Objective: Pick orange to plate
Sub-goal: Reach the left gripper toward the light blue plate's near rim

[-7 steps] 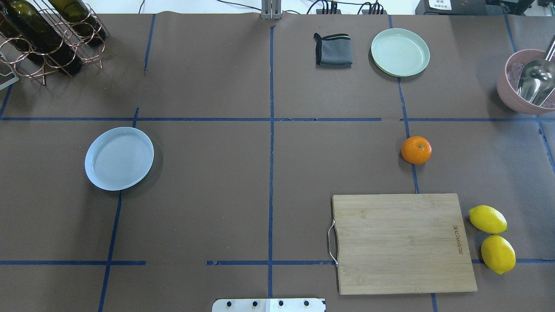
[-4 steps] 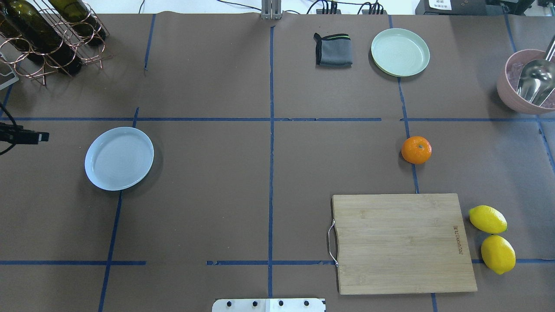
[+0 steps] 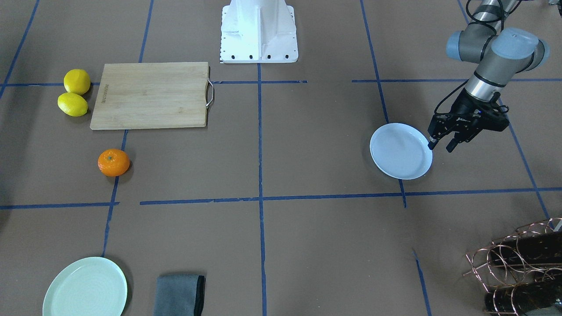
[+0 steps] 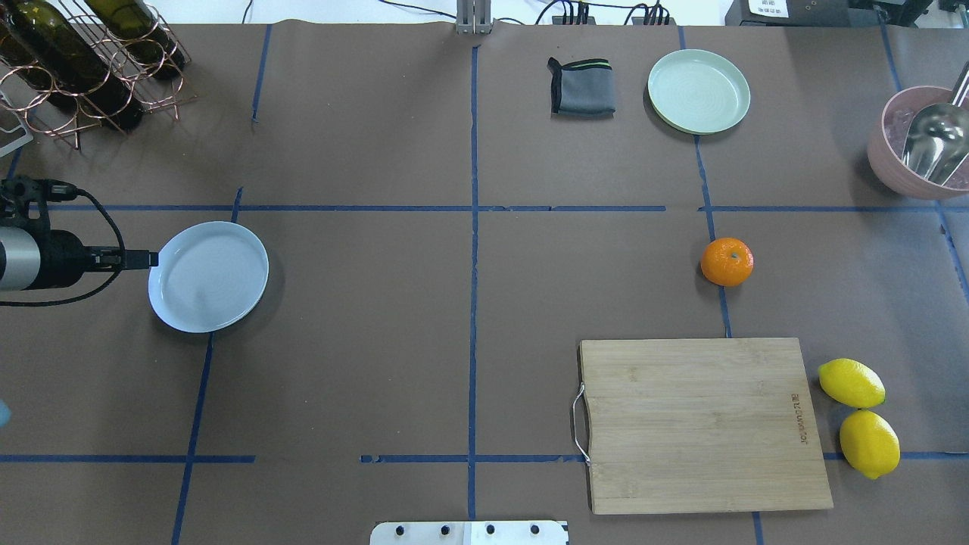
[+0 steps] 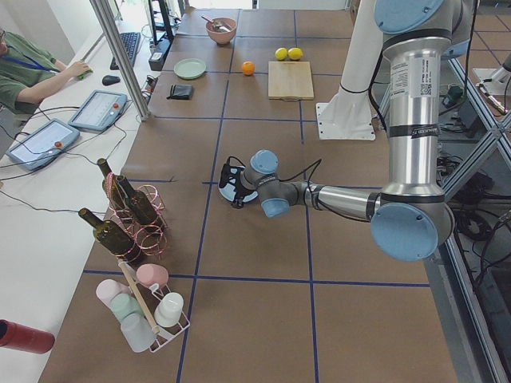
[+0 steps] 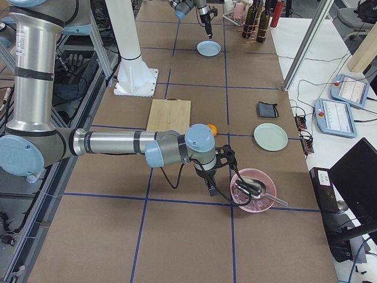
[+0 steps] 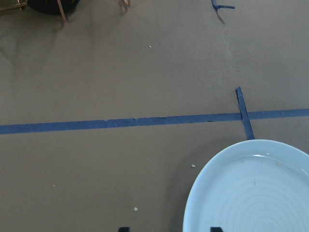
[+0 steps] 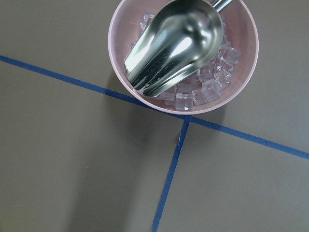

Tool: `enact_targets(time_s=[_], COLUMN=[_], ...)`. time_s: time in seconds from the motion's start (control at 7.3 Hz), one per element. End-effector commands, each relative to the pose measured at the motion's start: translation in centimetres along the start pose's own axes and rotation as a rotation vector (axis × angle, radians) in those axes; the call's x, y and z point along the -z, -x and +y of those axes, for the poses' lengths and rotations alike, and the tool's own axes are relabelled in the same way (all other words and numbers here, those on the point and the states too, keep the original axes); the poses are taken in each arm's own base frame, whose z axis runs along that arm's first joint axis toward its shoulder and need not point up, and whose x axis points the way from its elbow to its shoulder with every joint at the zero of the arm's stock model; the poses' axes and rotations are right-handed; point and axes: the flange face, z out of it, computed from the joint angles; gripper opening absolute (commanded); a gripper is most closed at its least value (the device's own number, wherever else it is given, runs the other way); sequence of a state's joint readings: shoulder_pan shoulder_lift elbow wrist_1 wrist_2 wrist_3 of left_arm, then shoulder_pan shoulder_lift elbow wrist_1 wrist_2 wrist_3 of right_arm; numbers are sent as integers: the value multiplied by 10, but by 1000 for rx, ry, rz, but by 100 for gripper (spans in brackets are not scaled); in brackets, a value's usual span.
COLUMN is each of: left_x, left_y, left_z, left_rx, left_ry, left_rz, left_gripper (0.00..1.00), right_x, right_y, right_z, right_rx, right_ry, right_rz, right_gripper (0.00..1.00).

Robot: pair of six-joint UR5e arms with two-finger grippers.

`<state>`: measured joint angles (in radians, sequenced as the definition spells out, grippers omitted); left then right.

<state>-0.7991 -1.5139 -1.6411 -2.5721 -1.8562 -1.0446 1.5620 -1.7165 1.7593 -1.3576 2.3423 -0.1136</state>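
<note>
Now the left end effector [image 3: 440, 148] has come beside the plate [image 3: 399, 152], open and empty. The orange [image 3: 113, 162] sits far off, not picked yet.

orange [image 4: 727, 262] on table — plate [image 4: 208, 276] bare, apart
</note>
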Motion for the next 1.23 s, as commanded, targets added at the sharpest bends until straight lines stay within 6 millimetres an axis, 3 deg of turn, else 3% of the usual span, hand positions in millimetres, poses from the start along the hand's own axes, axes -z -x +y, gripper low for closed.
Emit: enact_targets(time_s=[0.0, 0.55, 0.82, 1.1], left_x=[-9, -26, -30, -30], left_y=[-3, -8, -9, -9], left_z=[5, 8, 12, 11], left_rx=[-2, -11, -15, -16], left_ry=[-7, 6, 3, 2], left_rz=[-13, -23, -31, -30], left_gripper=[64, 62, 56, 0], right_x=[0, -1, -2, -2], right_y=[-1, -1, -1, -1], right_z=[0, 0, -1, -1], right_rx=[-2, -2, -2, -2], right_ry=[0, 2, 2, 2], right_rz=[0, 0, 0, 0], right_gripper=[100, 100, 100, 100])
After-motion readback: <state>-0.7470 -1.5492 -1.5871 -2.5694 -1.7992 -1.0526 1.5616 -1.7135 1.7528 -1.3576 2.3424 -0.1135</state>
